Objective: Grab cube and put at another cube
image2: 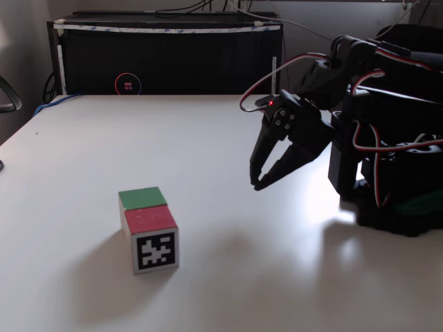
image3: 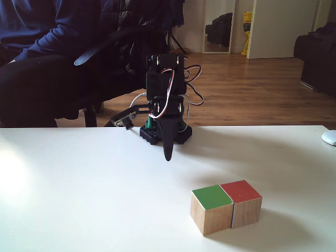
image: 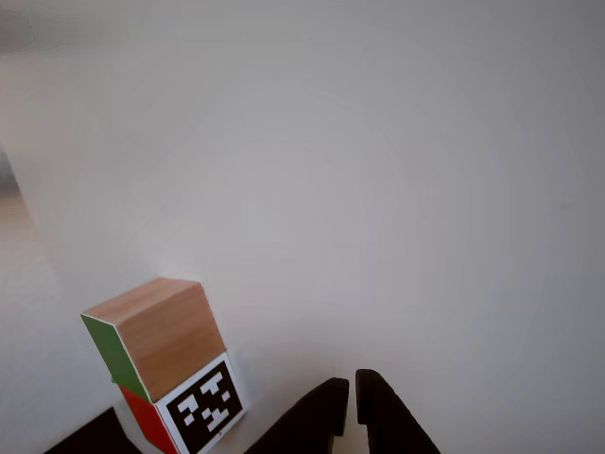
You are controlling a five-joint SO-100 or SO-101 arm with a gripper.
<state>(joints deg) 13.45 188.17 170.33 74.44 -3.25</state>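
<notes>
The cube (image2: 142, 198), wood-sided with a green face up, lies on the white table (image2: 228, 277) touching another cube (image2: 156, 242), which shows a red top and a black-and-white marker front. In another fixed view the cube (image3: 210, 210) sits left of another cube (image3: 244, 202), flush side by side. In the other view the cube (image: 161, 326) lies just beyond another cube (image: 203, 407). My gripper (image2: 256, 185) hangs shut and empty above the table, well to the right of both cubes. Its fingertips meet, pointing down, and my gripper (image3: 168, 156) (image: 352, 386) holds nothing.
The arm's base (image2: 394, 200) stands at the table's right side. A black cabinet (image2: 166, 55) lines the far edge. A seated person (image3: 42, 52) is behind the table, and a white mouse (image3: 329, 137) lies at its right edge.
</notes>
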